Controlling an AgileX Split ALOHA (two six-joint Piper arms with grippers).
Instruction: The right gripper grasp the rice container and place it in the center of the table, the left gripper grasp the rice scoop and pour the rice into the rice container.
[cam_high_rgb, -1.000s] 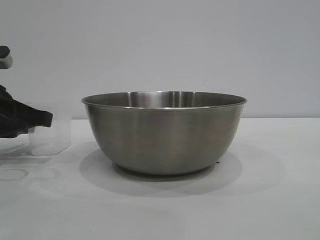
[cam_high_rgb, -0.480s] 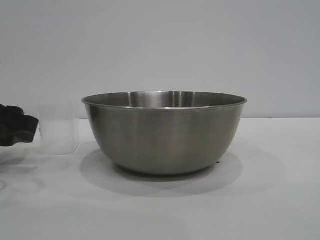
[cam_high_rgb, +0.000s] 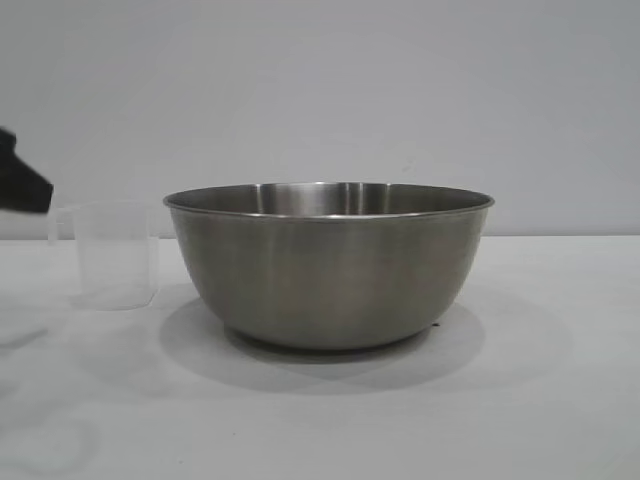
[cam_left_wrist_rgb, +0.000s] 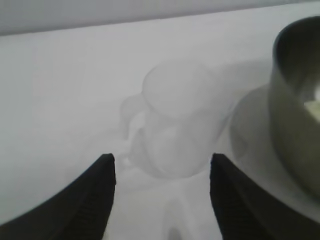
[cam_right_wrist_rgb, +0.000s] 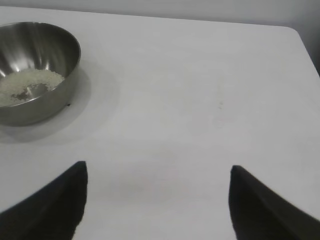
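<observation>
Sitting mid-surface (cam_high_rgb: 560, 400), the rice container (cam_high_rgb: 328, 265) already holds rice (cam_right_wrist_rgb: 27, 82). Empty rice scoop (cam_high_rgb: 112, 255) stands upright just beside it; my left end effector (cam_left_wrist_rgb: 160, 162) is open, empty, could clip and topple it. Right end effector (cam_right_wrist_rgb: 157, 172) open, idle.

Left gripper (cam_left_wrist_rgb: 162, 200): black, fingers spread apart, nothing between them, tips pointing slightly downward over table. In exterior view only dark tip (cam_high_rgb: 20, 185) shows at left edge, raised above tabletop.
Right gripper (cam_right_wrist_rgb: 157, 200): fingers wide apart, empty, angled down toward table, not seen in exterior view.
</observation>
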